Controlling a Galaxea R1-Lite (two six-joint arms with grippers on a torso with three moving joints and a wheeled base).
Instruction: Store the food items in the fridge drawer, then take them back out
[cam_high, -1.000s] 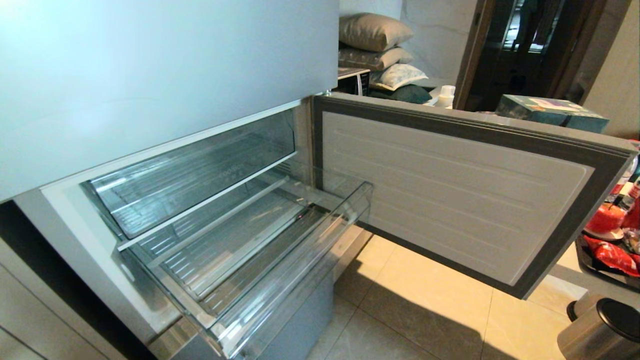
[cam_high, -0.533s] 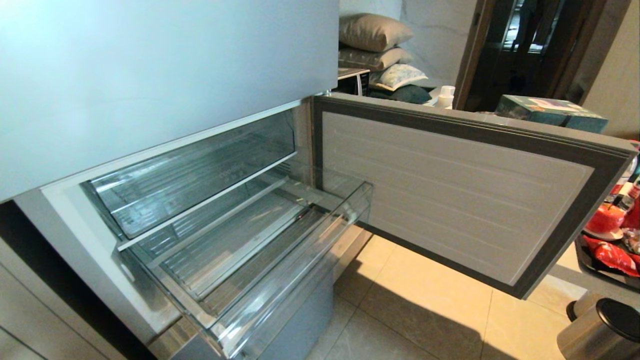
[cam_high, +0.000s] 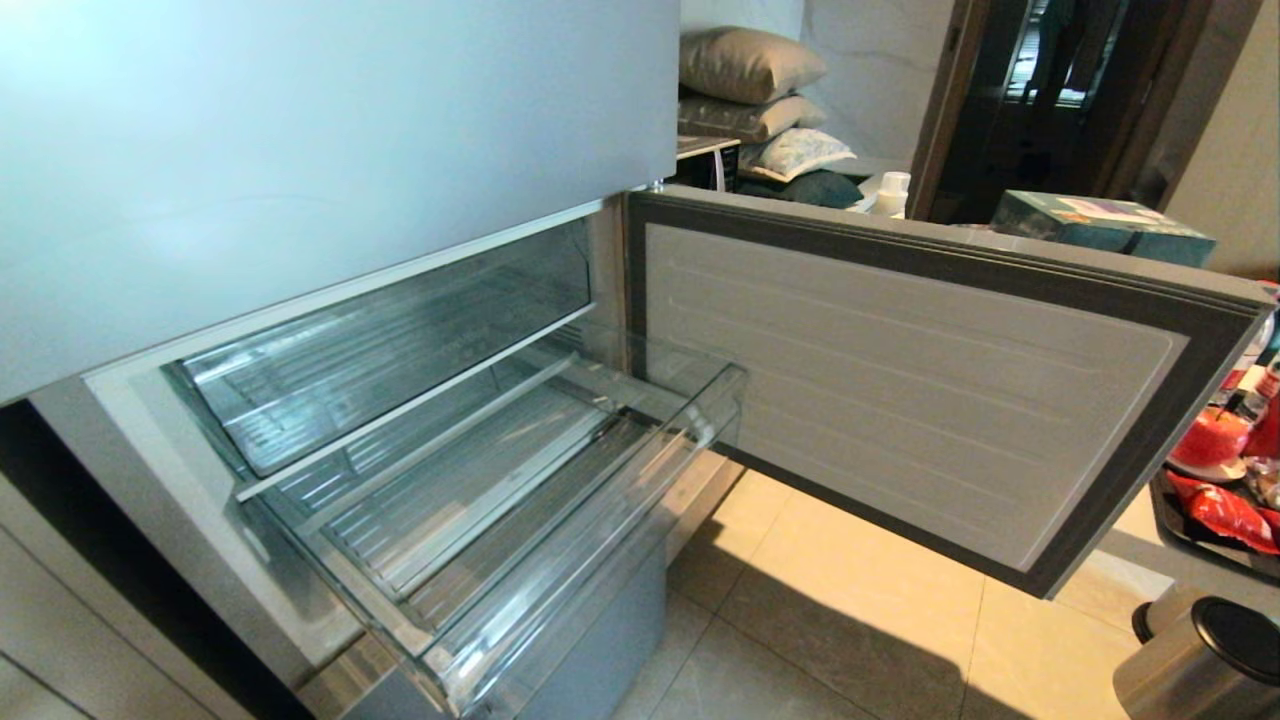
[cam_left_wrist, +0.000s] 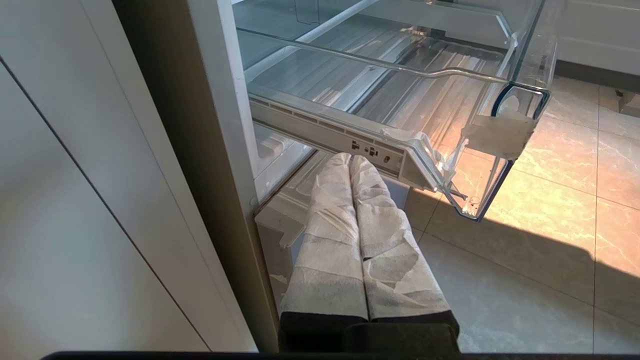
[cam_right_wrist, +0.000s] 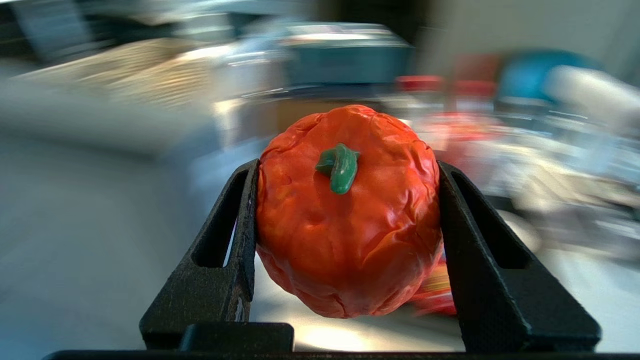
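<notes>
Both jaws of the right gripper (cam_right_wrist: 347, 170) press against the sides of the tomato (cam_right_wrist: 348, 215), holding it off any surface with its green stem (cam_right_wrist: 340, 167) turned toward the wrist camera; the background behind it is blurred. Neither arm appears in the head view. Left gripper (cam_left_wrist: 350, 159) — fingers wrapped in pale material and pressed together — hangs low beside the fridge, its tips just under the side rail of the drawer (cam_left_wrist: 500, 135). In the head view the drawer (cam_high: 560, 540) stands pulled out at lower centre, nothing visible in it, beneath a second clear compartment (cam_high: 400, 340). To its right the fridge door (cam_high: 900, 390) hangs open over the tiled floor (cam_high: 850, 620).
</notes>
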